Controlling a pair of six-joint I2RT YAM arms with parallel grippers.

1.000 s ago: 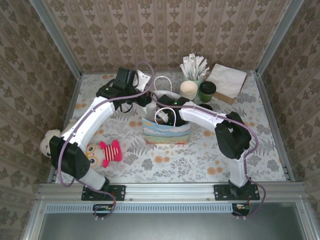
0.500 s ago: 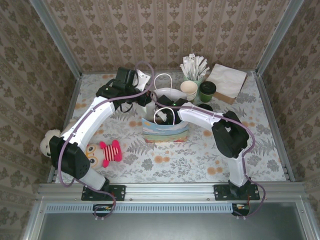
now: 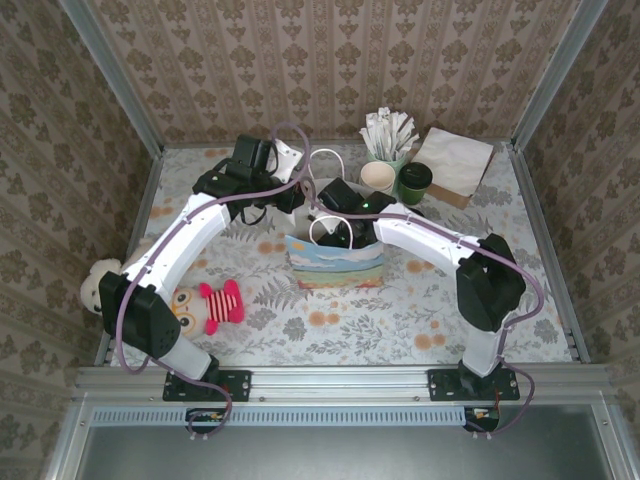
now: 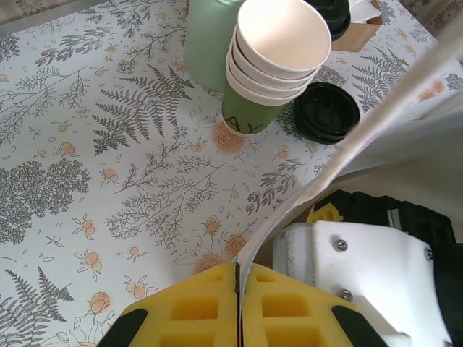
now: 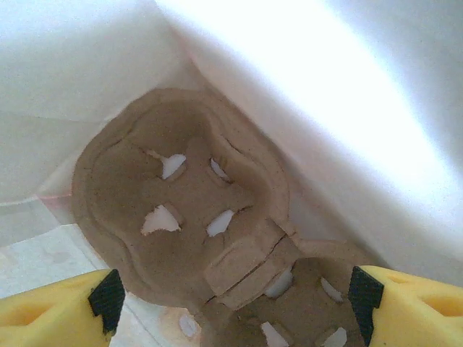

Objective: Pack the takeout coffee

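Clearance is the concern: the right gripper [image 5: 235, 293] hangs inside the gift bag [image 3: 333, 268] with jaws apart and empty, over a pulp cup carrier [image 5: 181, 210]. The left gripper [image 4: 237, 289] is pinched on the bag's white edge — best used to hold the mouth wide. The takeout coffee [image 3: 414, 181] stands outside, about 1 o'clock from the bag. I'd lift straight out — then grip it below the lid.
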